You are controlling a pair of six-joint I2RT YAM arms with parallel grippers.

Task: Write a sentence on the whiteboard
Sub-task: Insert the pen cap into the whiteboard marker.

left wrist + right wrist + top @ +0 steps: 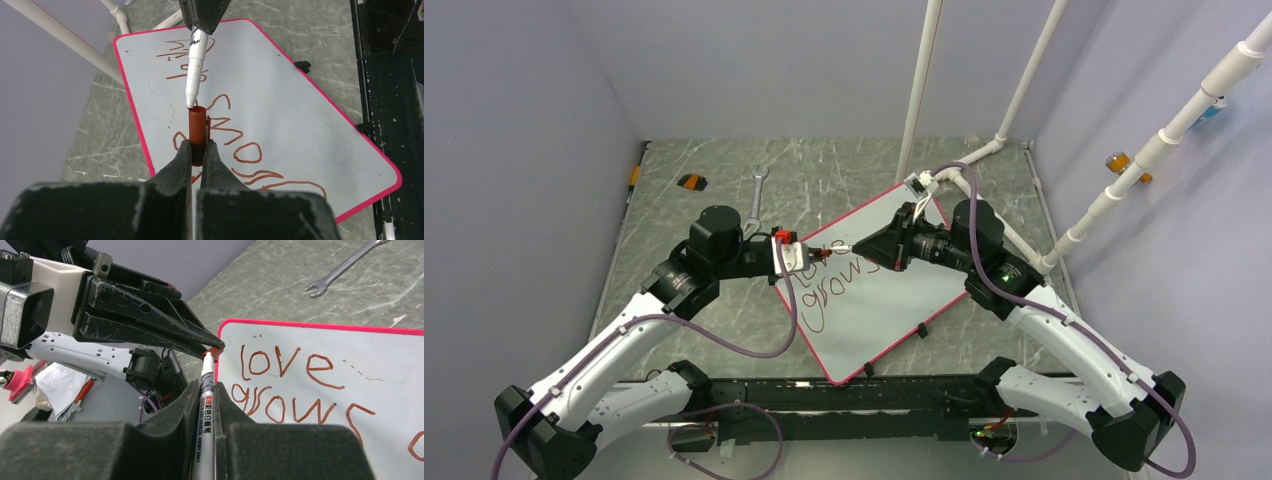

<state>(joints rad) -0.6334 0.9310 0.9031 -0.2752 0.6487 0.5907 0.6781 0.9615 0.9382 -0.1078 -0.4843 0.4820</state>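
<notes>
While L end effector (199,147) clamps red cap (197,120), R end effector (207,392) grips marker (195,65), wrench (756,200) near whiteboard (884,310)

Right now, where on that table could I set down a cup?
The table is bare along the back wall, beyond the wrench. The whiteboard is blank between the sentence and its near edge. Crowded: its far-left edge, where the left gripper, holding a cap, meets the right gripper's marker.
</notes>
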